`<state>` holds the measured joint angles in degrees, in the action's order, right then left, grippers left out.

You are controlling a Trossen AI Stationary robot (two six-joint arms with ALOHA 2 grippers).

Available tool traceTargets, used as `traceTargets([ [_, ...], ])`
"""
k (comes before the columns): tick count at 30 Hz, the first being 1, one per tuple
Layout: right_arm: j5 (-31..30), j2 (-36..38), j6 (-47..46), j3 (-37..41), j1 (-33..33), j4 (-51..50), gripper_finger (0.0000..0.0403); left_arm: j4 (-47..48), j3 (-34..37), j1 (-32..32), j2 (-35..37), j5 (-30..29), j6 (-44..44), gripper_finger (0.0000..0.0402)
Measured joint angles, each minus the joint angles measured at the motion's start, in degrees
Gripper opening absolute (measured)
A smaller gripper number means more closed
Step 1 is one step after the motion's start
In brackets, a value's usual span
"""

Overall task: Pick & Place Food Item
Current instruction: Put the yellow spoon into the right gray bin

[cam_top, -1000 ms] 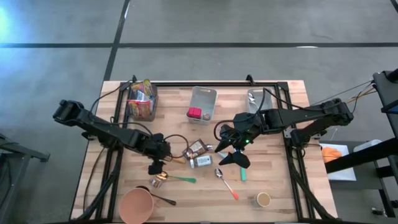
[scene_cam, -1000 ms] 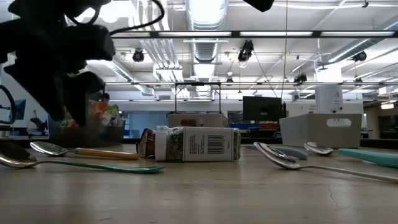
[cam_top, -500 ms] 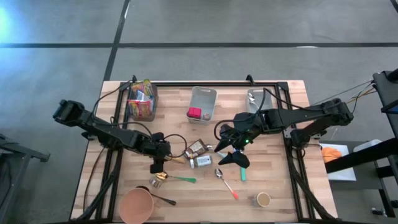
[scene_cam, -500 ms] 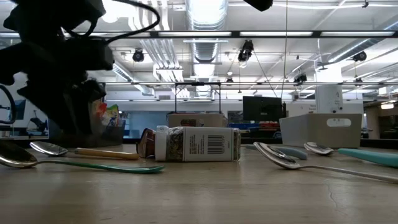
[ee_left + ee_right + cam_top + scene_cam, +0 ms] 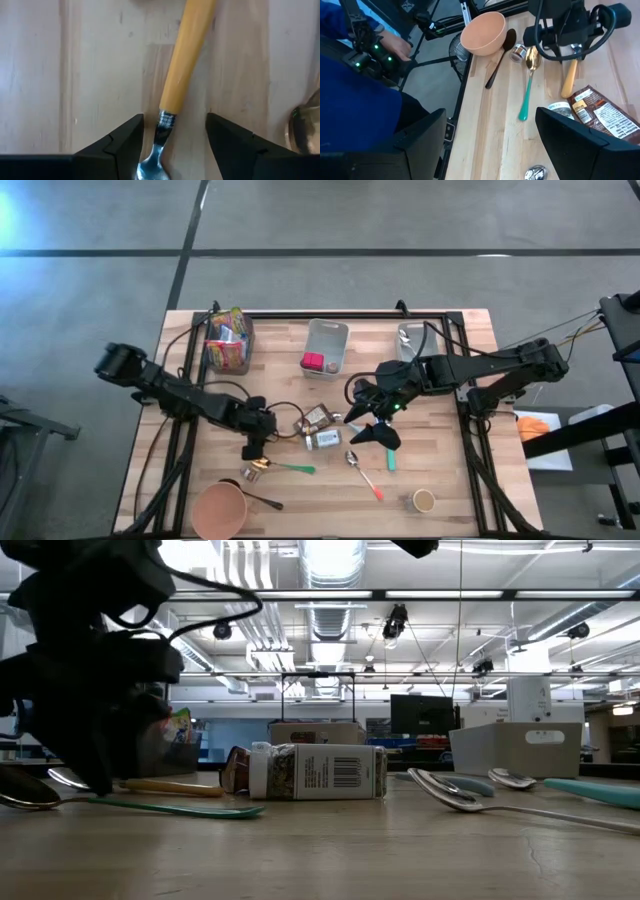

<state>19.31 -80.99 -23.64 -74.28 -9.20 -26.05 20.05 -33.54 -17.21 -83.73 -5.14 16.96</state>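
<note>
Between the left gripper's (image 5: 172, 137) open jaws: wooden-handled spoon (image 5: 187, 60), steel neck

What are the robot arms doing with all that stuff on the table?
The left gripper is down at the table with its open fingers on either side of a wooden-handled spoon, not squeezing it yet. The right gripper hangs open above the middle of the table, waiting. A spice jar, a brown food packet and more spoons lie nearby, and nothing has been picked up.
</note>
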Motion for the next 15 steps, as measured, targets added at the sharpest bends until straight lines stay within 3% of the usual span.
traceTargets([
  [8,0.02,0.0,-1.51,0.0,-0.03,-0.21,0.0302,-0.17,-2.35,0.0,-3.58,0.66,-4.17,0.0202],
  [11,0.02,0.0,-1.51,0.0,-0.03,-0.21,0.0302,-0.32,-2.29,-0.02,-3.54,0.91,-4.82,0.0156],
  [15,0.02,0.0,-1.51,0.0,-0.03,-0.21,0.0302,-0.37,-2.25,-0.05,-3.6,1.23,-4.53,0.0065],
])
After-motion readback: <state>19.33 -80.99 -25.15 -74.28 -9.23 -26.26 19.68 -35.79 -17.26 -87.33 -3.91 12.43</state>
